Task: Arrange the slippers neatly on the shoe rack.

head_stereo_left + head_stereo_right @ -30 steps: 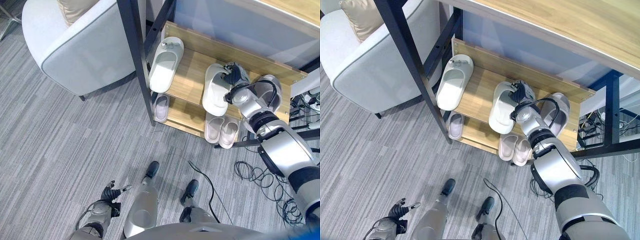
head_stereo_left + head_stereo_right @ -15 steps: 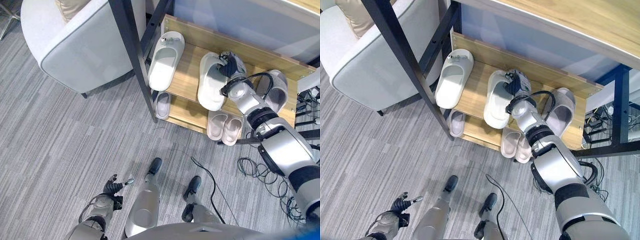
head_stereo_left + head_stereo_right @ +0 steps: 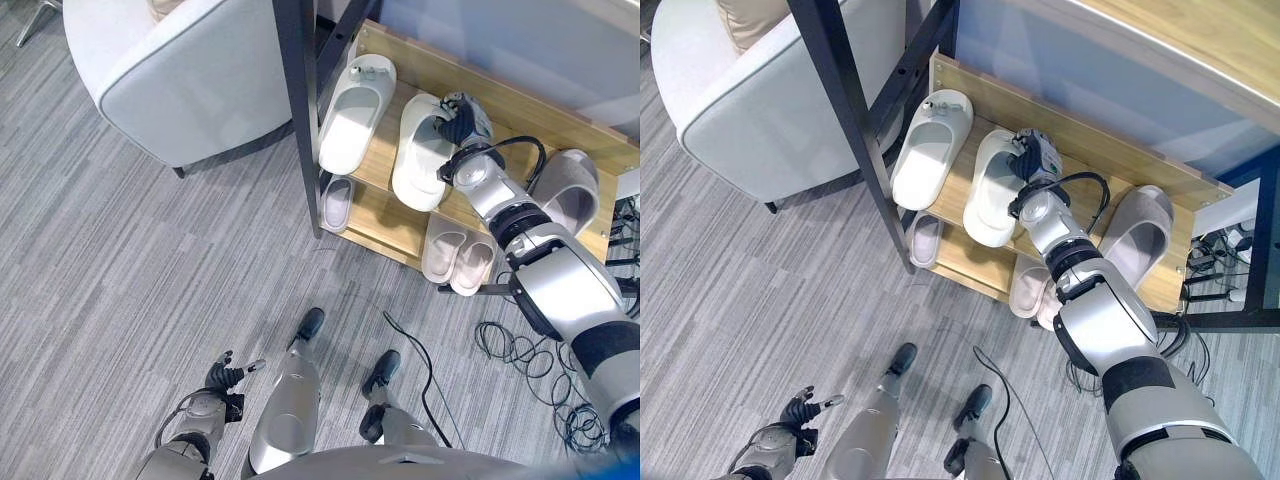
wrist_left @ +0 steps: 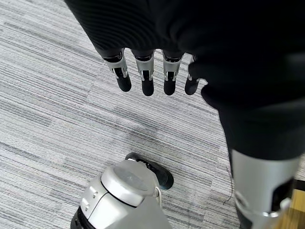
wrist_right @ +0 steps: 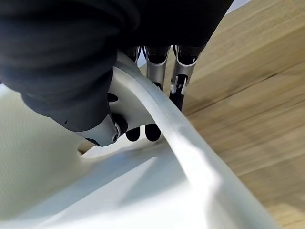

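On shoe rack [image 3: 560,120], right hand [image 3: 455,118] gripping white slipper [image 3: 420,165], fingertips hidden

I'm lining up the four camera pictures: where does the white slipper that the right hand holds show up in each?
Left eye view: white slipper on the rack's top shelf, right hand at its far end.
Right eye view: same slipper, top shelf, centre.
Left wrist view: not in it.
Right wrist view: its strap, fingers curled round it.
Shared landmark: the wooden shelf.

A home entryway or living corner: grey carpet [image 3: 120,270], a pale armchair [image 3: 170,80], and a low wooden shoe rack [image 3: 520,110] with slippers [image 3: 355,115]
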Robot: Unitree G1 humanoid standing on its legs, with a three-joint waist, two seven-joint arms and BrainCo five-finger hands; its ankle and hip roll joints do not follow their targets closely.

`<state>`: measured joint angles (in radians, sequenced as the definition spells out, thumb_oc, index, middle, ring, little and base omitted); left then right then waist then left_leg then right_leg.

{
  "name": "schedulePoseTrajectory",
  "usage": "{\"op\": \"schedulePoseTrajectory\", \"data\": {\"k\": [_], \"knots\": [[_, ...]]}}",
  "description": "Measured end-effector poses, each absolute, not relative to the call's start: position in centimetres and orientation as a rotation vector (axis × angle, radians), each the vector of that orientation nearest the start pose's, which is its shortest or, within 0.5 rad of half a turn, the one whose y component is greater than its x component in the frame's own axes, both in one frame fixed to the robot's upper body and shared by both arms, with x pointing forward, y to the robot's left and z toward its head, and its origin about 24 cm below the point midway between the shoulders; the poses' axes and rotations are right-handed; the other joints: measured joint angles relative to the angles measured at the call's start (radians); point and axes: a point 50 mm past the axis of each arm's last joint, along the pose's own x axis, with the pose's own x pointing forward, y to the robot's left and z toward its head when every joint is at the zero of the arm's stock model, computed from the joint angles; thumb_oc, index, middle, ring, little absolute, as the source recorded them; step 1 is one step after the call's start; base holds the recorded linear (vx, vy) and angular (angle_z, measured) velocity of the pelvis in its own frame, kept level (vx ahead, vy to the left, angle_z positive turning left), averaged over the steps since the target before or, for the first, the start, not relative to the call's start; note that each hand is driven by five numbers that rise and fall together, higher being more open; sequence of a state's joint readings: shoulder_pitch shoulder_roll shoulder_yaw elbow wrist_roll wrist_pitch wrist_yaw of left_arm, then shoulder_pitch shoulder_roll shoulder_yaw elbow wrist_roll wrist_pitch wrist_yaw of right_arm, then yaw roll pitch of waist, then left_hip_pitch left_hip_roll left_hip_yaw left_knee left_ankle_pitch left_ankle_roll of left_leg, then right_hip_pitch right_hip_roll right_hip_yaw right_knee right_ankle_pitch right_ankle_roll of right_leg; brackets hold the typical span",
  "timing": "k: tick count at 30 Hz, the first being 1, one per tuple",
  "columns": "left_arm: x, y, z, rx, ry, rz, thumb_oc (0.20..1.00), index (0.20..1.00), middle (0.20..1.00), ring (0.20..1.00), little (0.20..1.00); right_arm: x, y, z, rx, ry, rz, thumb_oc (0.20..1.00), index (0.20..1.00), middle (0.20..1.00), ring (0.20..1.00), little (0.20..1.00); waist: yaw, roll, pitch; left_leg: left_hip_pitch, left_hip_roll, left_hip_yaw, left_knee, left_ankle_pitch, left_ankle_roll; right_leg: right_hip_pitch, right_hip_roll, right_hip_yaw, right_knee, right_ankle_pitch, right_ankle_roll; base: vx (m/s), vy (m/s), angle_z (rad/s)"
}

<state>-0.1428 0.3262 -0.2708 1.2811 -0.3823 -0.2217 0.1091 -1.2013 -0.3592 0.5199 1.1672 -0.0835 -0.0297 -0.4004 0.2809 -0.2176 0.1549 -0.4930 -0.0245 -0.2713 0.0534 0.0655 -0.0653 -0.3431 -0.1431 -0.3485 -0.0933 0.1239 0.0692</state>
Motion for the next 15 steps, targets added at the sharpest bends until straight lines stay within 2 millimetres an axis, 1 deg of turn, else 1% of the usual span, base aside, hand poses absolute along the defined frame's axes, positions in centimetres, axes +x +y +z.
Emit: {"op": "schedulePoseTrajectory", "data": {"k": [3, 4, 5, 6, 15], "knots": [[15.5, 26.1, -13.1, 0.201, 0.899, 0.269, 1.0, 1.0, 1.0, 1.0, 1.0, 42.45, -15.71, 20.13, -0.848, -0.216, -0.237, 0.2, 0.2, 0.2, 0.2, 0.2, 0.001, -0.007, 0.003, -0.011, -0.002, -0.012, 0.0, 0.004, -0.002, -0.004, -0.001, -0.013, 0.0, -0.001, 0.0, 0.02, 0.021, 0.11], [15.6, 26.08, -13.06, 0.201, 0.896, 0.268, 1.0, 1.0, 1.0, 1.0, 1.0, 42.47, -15.67, 20.25, -0.847, -0.219, -0.236, 0.2, 0.2, 0.2, 0.2, 0.2, 0.01, -0.008, 0.004, -0.013, -0.004, -0.012, 0.0, 0.005, -0.002, -0.006, -0.002, -0.013, 0.0, -0.001, 0.0, 0.02, 0.024, 0.08], [15.55, 26.13, -13.06, 0.202, 0.897, 0.269, 1.0, 1.0, 1.0, 1.0, 1.0, 42.48, -15.76, 20.23, -0.849, -0.215, -0.239, 0.57, 0.57, 0.57, 0.57, 0.57, 0.015, -0.008, 0.004, -0.013, -0.006, -0.013, 0.0, 0.007, 0.001, -0.006, -0.004, -0.014, 0.0, -0.001, 0.0, 0.0, 0.0, 0.0], [15.54, 26.14, -13.07, 0.202, 0.898, 0.269, 1.0, 1.0, 1.0, 1.0, 1.0, 42.48, -15.77, 20.24, -0.848, -0.216, -0.239, 1.0, 1.0, 1.0, 1.0, 1.0, 0.014, -0.008, 0.004, -0.014, -0.008, -0.014, 0.0, 0.007, 0.001, -0.006, -0.005, -0.016, 0.0, -0.001, 0.0, 0.0, 0.0, 0.0], [15.75, 26.03, -13.02, 0.194, 0.894, 0.252, 1.0, 1.0, 1.0, 1.0, 1.0, 42.49, -16.28, 19.8, -0.844, -0.192, -0.25, 1.0, 1.0, 1.0, 1.0, 1.0, 0.014, -0.003, 0.001, -0.014, -0.016, -0.013, 0.0, 0.013, 0.004, -0.004, -0.015, -0.021, 0.0, 0.0, 0.002, 0.0, 0.007, 0.01]]}}
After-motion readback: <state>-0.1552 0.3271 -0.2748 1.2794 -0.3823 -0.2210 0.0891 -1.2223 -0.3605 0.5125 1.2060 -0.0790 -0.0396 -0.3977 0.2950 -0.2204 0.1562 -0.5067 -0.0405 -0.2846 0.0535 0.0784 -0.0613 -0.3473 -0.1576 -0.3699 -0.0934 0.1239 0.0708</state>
